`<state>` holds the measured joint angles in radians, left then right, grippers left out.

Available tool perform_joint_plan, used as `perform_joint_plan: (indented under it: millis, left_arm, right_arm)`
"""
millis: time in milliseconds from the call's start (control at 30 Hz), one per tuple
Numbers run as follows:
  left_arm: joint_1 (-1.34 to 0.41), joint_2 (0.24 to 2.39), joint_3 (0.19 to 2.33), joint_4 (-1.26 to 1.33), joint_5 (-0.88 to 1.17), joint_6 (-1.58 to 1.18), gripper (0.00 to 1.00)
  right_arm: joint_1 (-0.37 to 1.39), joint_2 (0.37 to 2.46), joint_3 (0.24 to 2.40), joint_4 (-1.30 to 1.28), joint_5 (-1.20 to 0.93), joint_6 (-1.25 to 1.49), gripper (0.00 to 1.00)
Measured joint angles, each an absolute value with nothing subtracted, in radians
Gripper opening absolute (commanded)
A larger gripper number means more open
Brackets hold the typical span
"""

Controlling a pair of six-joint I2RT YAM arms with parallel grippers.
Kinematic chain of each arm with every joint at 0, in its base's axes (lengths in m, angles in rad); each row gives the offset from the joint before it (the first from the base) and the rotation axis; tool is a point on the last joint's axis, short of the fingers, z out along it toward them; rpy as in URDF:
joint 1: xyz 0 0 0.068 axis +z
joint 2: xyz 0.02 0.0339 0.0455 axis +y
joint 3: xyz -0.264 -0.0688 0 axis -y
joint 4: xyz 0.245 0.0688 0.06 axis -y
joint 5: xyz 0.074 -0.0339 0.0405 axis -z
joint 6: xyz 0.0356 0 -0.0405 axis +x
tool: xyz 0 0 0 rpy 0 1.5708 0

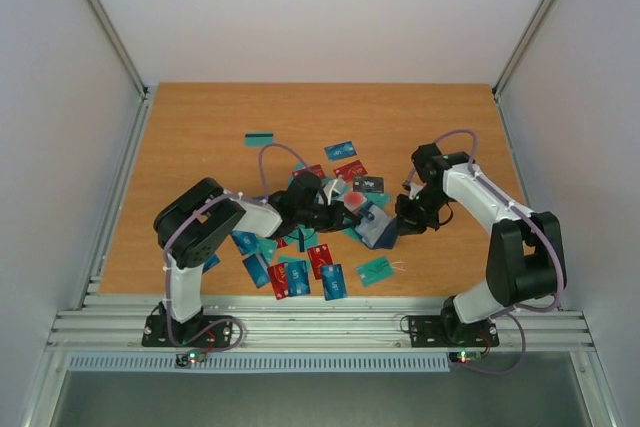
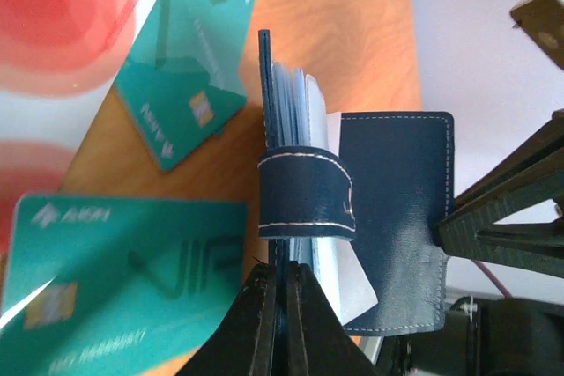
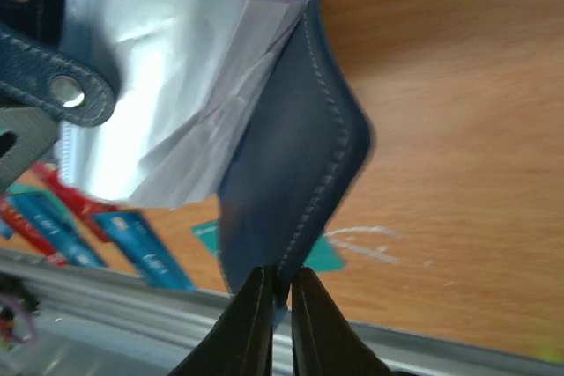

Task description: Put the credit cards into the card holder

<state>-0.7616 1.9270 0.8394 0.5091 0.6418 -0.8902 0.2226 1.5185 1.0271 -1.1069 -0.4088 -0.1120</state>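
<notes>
The dark navy folding card holder (image 1: 378, 229) is held open over the middle of the brown wooden worktop (image 1: 200, 137) — the left claw (image 2: 284, 275) pinched tight on one cover's edge, the right claw (image 3: 280, 277) on the stitched edge of the other. Its navy strap (image 2: 304, 191) crosses in front of the clear plastic sleeves (image 3: 176, 85). Underneath and around lie the thin plastic credit cards (image 1: 300, 272) in blue, teal and red, scattered, some overlapping.
</notes>
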Motion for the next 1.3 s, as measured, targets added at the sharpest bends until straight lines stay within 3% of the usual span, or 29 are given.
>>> perform_joint_plan:
  millis: [67,200,367,567,933,1300]
  left_arm:
    - [-0.771,1.949,0.876,0.508,0.621,-0.889,0.0]
    - [-0.786,1.972,0.934,0.503,0.567,-0.89,0.0]
    - [-0.788,1.972,0.946,0.468,0.517,-0.89,0.0]
    - [-0.788,1.972,0.946,0.447,0.496,-0.89,0.0]
    - [-0.788,1.972,0.955,0.422,0.489,-0.89,0.0]
    - [-0.788,1.972,0.964,0.407,0.489,-0.89,0.0]
  right_arm:
    - [0.193,1.522,1.027,-1.106,-0.387,-0.124,0.36]
    - [0.159,1.525,1.03,-1.126,-0.356,-0.167,0.44]
    - [0.161,1.487,1.069,-1.185,-0.387,-0.188,0.43]
    - [0.222,1.417,1.097,-1.148,-0.474,-0.079,0.33]
    - [0.408,1.696,1.222,-1.076,-0.406,0.099,0.33]
    - [0.438,1.835,1.307,-1.109,-0.253,0.118,0.31]
